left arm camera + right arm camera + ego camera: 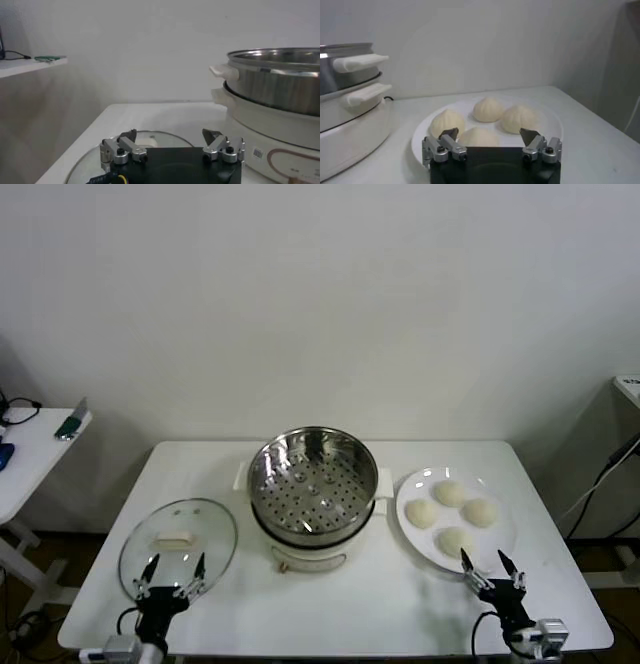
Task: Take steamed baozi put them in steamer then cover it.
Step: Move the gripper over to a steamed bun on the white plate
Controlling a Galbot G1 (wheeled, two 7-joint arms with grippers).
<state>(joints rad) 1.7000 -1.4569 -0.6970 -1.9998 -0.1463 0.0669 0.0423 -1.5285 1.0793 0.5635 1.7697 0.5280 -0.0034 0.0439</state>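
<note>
On the white plate [503, 536] at the right side of the table [330, 604] lie the four steamed baozi [452, 512], pale and smooth, close together; none of them is in the steamer yet. From the right wrist view they [485, 121] sit just in front of the camera, with one bun nearest to the fingers.

To the left of the plate, in the middle of the table, stands the steamer [313, 494]. It is uncovered, and the perforated tray inside is bare (only the holes and the shine of the steel are visible). Its cream-white base and side handle appear also in the left wrist view [272, 100].

Further left, the cover [178, 546] lies flat on the table with its handle up, well apart from the steamer.

The right gripper [492, 569] is at the near edge of the plate, just before the nearest bun, with its jaws spread wide and nothing between them. The left gripper [172, 574] is at the near edge of the cover, also spread wide and empty; its fingertips [131, 135] hang above the glass rim, as I judge.

My judgement is that the task is at its very beginning. Nothing is done: all four buns must go into the steamer one by one, and after that the cover must be lifted and put on top. The right arm seems best placed for the buns, the left one for the cover.
</note>
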